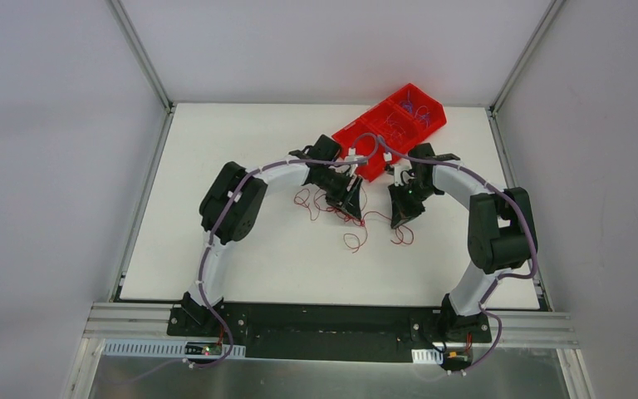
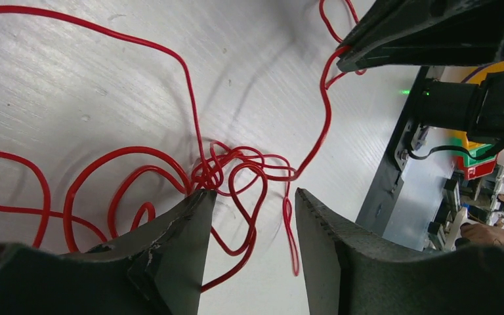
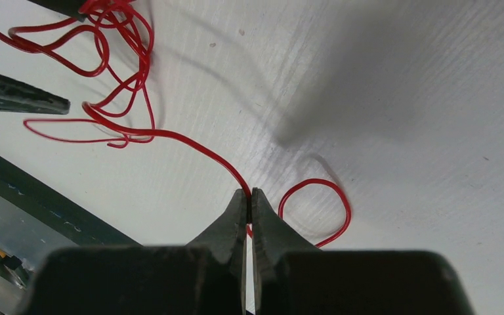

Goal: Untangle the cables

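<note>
Several loops left to free, by the look of the knot (image 2: 220,167) of red cables (image 2: 328,111) on the bench (image 1: 241,258). Pinches one red strand to the right of the knot with the right tool (image 3: 250,193), tips pressed together on the wire. Straddles strands at the knot's near edge with the left tool (image 2: 252,197), spread, gripping nothing.

Treat the right pinch as the anchor: hold it low, level with the knot, no jerking. Close the left tool on a single loop at the knot's rim, never on the dense middle; real risk of tightening everything with two or three wires taken at once. Draw slowly to the knot's left, opposite the anchored strand, and watch for a sliding crossing. Stop at any sign of bunching in the knot; let go, pick another loop. Take a deep bite, well back from the tips: easy to lose such thin wire from a shallow one. Skim just above the bench, no scraping. Mind the loose curl on the far side of the right tool from the knot: likely to spring back and snag.

Beyond the knot, a red bin (image 1: 432,125) with more wires, some bluish. No brand, label or legible writing in any view; only a green light (image 2: 405,92) past the bench edge, right of the knot.
</note>
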Motion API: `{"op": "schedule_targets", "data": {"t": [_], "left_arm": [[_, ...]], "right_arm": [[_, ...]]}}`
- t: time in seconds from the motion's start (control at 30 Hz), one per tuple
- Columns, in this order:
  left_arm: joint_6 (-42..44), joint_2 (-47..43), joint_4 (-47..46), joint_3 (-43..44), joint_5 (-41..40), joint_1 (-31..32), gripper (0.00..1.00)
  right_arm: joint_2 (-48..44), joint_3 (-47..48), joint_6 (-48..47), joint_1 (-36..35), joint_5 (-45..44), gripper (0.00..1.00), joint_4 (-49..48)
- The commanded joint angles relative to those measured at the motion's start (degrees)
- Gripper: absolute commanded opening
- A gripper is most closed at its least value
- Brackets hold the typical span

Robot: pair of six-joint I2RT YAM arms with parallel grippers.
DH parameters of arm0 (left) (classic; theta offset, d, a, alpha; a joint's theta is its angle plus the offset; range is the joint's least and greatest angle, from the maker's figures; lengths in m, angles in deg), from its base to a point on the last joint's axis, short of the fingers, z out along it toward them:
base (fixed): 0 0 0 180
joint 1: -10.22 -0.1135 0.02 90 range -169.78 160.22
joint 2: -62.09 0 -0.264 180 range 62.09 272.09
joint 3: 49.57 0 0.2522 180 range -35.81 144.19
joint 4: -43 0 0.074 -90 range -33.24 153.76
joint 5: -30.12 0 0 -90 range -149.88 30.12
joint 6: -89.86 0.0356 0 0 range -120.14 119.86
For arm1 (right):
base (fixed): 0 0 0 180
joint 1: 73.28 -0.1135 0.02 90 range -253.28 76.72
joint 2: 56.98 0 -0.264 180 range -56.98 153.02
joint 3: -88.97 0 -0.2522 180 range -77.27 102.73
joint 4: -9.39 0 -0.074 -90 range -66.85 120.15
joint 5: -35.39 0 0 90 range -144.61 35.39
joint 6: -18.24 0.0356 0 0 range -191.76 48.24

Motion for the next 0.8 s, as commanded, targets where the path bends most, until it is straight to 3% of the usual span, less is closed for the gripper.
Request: {"op": "schedule_targets", "data": {"t": [0.0, 0.2, 0.43, 0.57, 0.77], "left_arm": [[1.64, 2.17, 0.68, 3.02, -3.48, 0.59, 0.51], [2.39, 4.00, 1.07, 3.97, -5.75, 1.27, 0.42], [2.43, 2.77, 1.89, 3.93, -5.34, 0.68, 0.00], [-2.02, -3.92, -1.28, 2.43, 1.27, -1.92, 0.00], [-18.77, -16.88, -15.62, -1.84, 13.23, -9.84, 0.00]], "right_arm": [[-0.59, 1.27, 0.98, -0.49, 1.55, 0.00, 0.14], [-0.30, 1.27, 1.22, -0.65, 1.47, 0.00, -0.05], [-0.25, 0.91, 0.46, -1.00, -1.34, 0.00, -0.31], [-0.21, -0.03, -3.02, -1.34, -7.21, 0.00, 0.64], [-0.34, -0.98, -5.41, -0.73, -14.98, 0.00, 2.45]]}}
